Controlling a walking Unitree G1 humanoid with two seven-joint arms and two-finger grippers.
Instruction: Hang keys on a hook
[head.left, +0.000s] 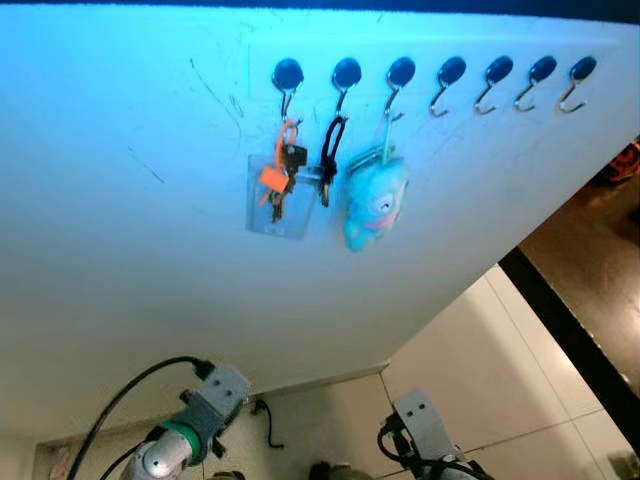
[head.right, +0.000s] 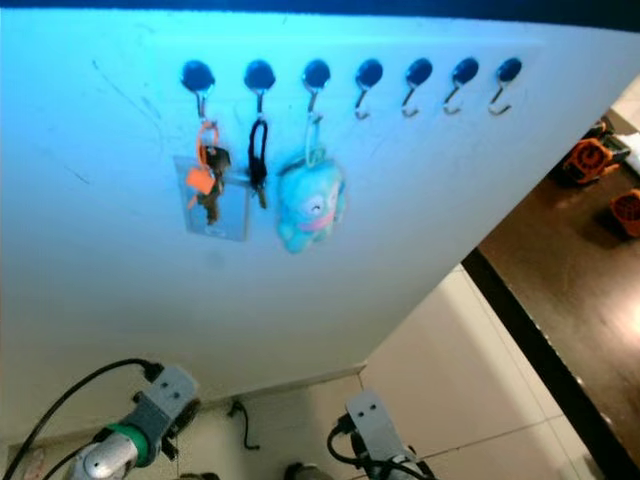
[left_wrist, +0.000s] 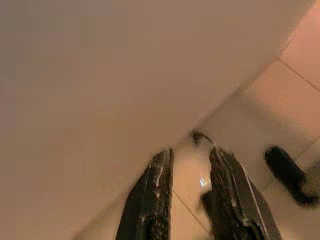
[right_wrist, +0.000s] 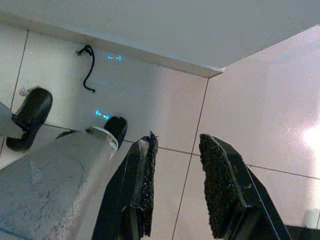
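Keys (head.left: 280, 175) with orange tag hang on leftmost hook (head.left: 287, 78); looks done. Left hand (left_wrist: 187, 200) and right hand (right_wrist: 175, 185) hang low, fingers spread, empty.

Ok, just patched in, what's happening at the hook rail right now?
Nothing is being handled at this moment. Three of the seven hooks on the white wall are taken: an orange-tagged key bunch, a black-looped key and a blue plush keychain. The four hooks to their right are free. Both arms hang low; the left gripper and right gripper are open, empty, pointing at the tiled floor.
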